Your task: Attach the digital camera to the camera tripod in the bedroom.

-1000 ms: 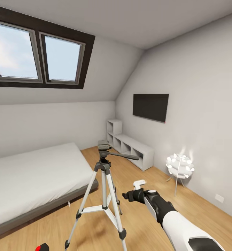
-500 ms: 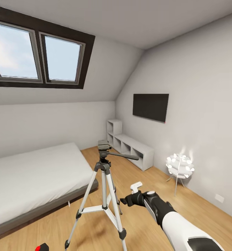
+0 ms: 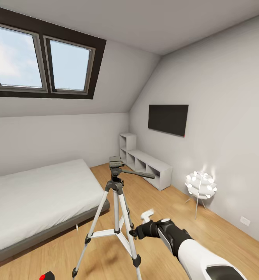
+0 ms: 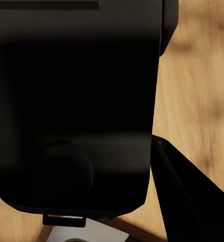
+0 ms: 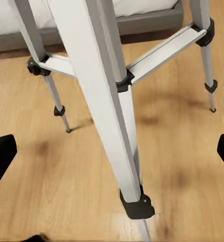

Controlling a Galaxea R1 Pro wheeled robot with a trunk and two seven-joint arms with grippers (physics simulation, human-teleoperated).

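Bedroom all around from the head view: low grey bed (image 3: 32,198) on one side, light wood floor (image 3: 160,198), skylights overhead. The camera tripod (image 3: 116,202) stands mid-floor, its mounting plate bare. The right gripper (image 3: 142,224) reaches in low beside a tripod leg, holding nothing. At the bottom edge, a black corner with a red dot: the digital camera (image 3: 47,276), down on the left side.

Left wrist view: the camera's black body (image 4: 76,101) sits right against the lens. I'd say the left gripper clamps it, though its jaws can't be made out.

Right wrist view: silver legs (image 5: 104,101) close up, black fingertips (image 5: 1,156) spread wide at either edge, jaws open. My advice: steady a leg with the right, then bring the camera over the plate level and lower it straight.
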